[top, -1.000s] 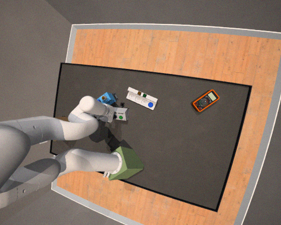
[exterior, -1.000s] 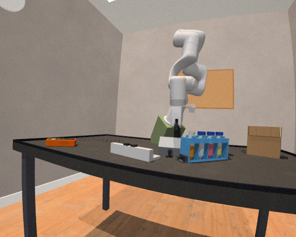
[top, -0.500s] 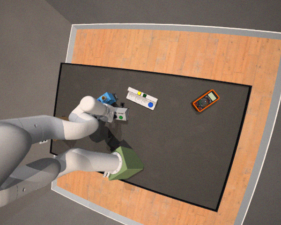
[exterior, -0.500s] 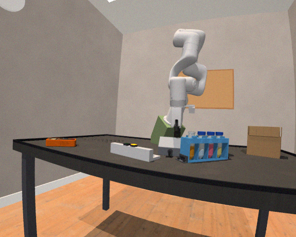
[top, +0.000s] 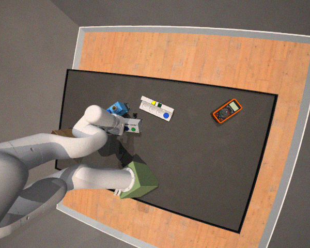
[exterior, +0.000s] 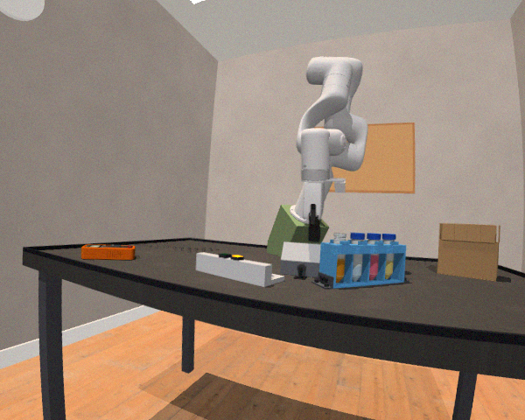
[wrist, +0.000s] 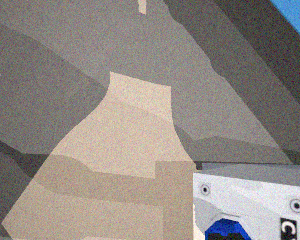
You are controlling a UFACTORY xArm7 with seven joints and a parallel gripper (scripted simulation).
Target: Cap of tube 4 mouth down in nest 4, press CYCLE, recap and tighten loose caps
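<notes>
Currently gripper (exterior: 312,224) jaws are together, holding nothing, pressing over the key housing (exterior: 300,258). Amber lamp (top: 153,102) is lit. Cap (top: 166,115) sits flat in the tray's (top: 150,107) right nest: light, rigid, probably slick; grip its side wall squarely.

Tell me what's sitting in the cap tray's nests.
The top view shows a blue cap in one end nest of the cap tray; the other nests look bare. An amber lamp glows on its ledge. Whether the cap is mouth down cannot be seen.
</notes>
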